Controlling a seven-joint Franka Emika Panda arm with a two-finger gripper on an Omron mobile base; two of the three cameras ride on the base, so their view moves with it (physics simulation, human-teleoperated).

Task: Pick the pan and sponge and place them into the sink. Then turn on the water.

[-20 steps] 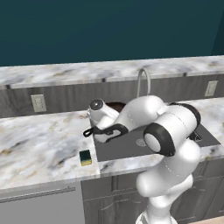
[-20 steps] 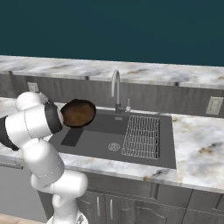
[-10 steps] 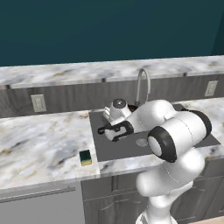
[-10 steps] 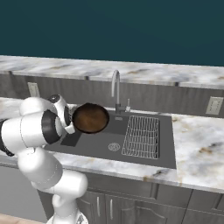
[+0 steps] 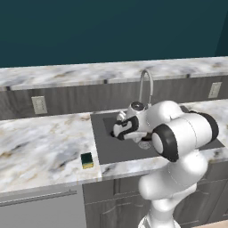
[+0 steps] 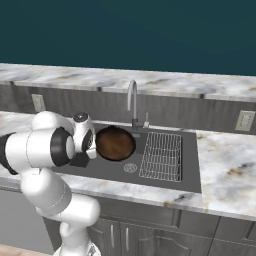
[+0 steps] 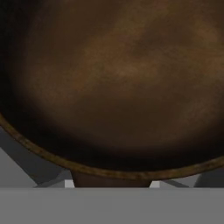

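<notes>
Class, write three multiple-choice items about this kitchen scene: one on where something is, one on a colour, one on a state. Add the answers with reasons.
1. Where is the sponge?
A. on the counter beside the sink
B. in the sink
C. on the wire rack

2. What colour is the pan's inside?
A. silver
B. dark brown
C. white

3. What is the faucet doing?
A. running
C. lying flat
B. standing dry

Answers: 1 A, it lies on marble left of the sink. 2 B, the hand view shows brown. 3 B, no stream leaves the spout.
</notes>
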